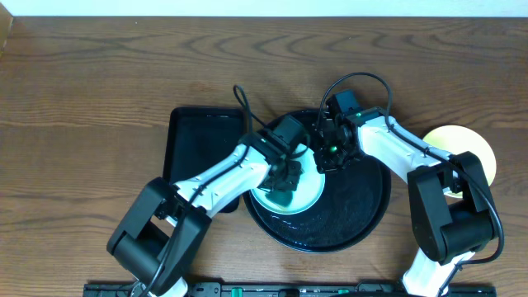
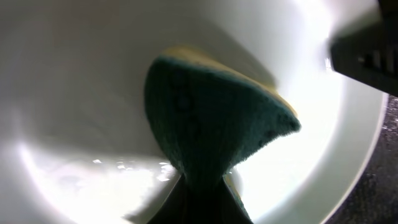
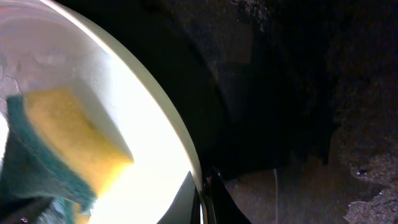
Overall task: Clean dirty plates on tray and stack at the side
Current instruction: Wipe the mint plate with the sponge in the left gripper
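A pale mint-blue plate (image 1: pixel 307 191) lies on the left part of the round black tray (image 1: pixel 363 216). My left gripper (image 1: pixel 285 183) is shut on a green-and-yellow sponge (image 2: pixel 211 118) and presses it into the plate's centre. My right gripper (image 1: pixel 330 155) is shut on the plate's rim (image 3: pixel 186 149), one finger inside the plate and one outside. The sponge also shows in the right wrist view (image 3: pixel 68 149). A pale yellow plate (image 1: pixel 466 148) sits on the table to the right of the tray. No third plate is in view.
A smaller rectangular black tray (image 1: pixel 198 140) lies left of the round tray, partly under my left arm. The table is brown wood. My left arm reaches over the round tray's left part, my right arm over its upper right part.
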